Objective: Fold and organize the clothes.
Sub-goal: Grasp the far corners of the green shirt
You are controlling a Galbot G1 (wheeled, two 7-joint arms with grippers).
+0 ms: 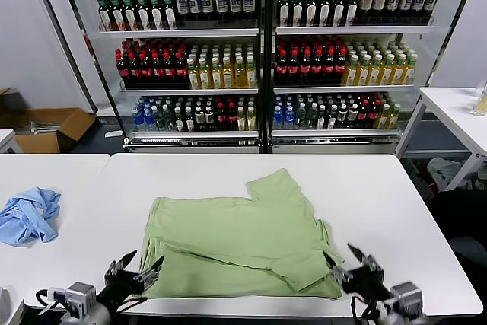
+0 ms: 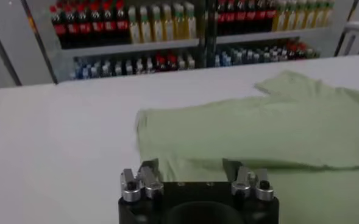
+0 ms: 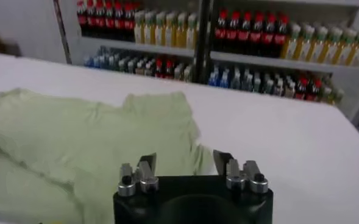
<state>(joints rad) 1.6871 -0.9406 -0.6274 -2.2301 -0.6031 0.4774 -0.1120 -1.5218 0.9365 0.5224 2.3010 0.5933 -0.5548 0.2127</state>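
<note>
Left claw open by green shirt's near hem, right claw open at its corner, bare table beyond

Soft matt cloth shirt, smooth white table, black claw housing

Left pincer low at the near left of the head view, fingers spread wide with nothing between them, pointing forward. Right pincer low at the near right, likewise spread wide and empty, fingers aimed forward. Both wrists sit level, roughly mirrored, well apart from one another.
</note>
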